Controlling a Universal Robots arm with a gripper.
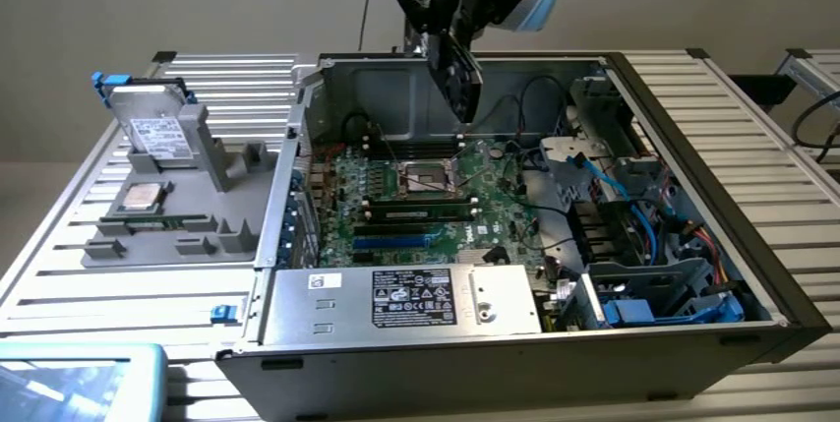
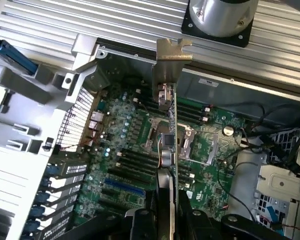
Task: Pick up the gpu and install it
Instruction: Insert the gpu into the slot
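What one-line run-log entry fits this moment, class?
gripper: shut on gpu | gpu: in air over motherboard | case: open | install: not done

The exterior view looks down from high, from in front of one long side, at the whole open computer case [image 1: 499, 373] on the slatted table [image 1: 118, 289]. The wrist view looks steeply down from closer, along the gpu [image 2: 166, 145], onto the motherboard [image 2: 120, 165], which both views share.
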